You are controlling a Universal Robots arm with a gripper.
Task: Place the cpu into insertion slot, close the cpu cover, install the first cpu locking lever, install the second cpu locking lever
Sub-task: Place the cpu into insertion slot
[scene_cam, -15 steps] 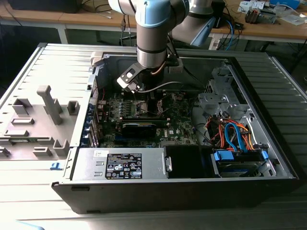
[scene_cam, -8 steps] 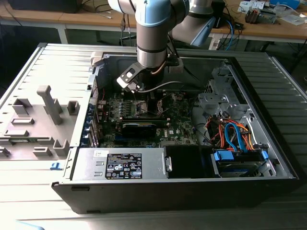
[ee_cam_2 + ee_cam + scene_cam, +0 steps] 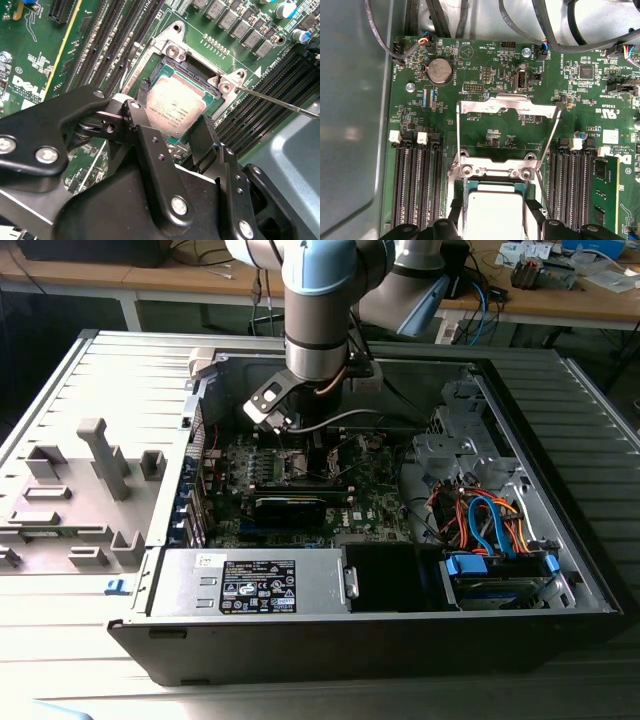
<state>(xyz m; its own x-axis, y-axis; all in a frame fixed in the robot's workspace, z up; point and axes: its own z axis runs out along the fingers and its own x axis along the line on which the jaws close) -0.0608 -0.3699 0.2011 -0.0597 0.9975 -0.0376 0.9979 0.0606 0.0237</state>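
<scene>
Inspecting the open computer case (image 3: 560,440) in the exterior view, the arm (image 3: 318,310) was found reaching straight down over the motherboard (image 3: 375,490).

In both wrist views the gripper (image 3: 172,114) (image 3: 492,210) stood low over the socket area. Its two black fingers (image 3: 137,117) were spread to about the width of the cpu (image 3: 177,102) (image 3: 492,216) and closed against two opposite edges of it, so the chip was gripped between them.

The cpu, silvery top upward, sat within the dark rim of the insertion slot (image 3: 195,67). Whether it was fully seated could not be told.

The cpu cover (image 3: 505,106) was open, its windowed metal frame swung back from the hinge end of the socket and clear of the chip.

One thin wire locking lever (image 3: 280,104) was seen in the second wrist view, unlatched and angling away from the socket corner across the neighbouring memory slots (image 3: 260,115).

A round coin cell (image 3: 439,70) was noted on the board beyond the raised cover, well apart from the gripper.
</scene>
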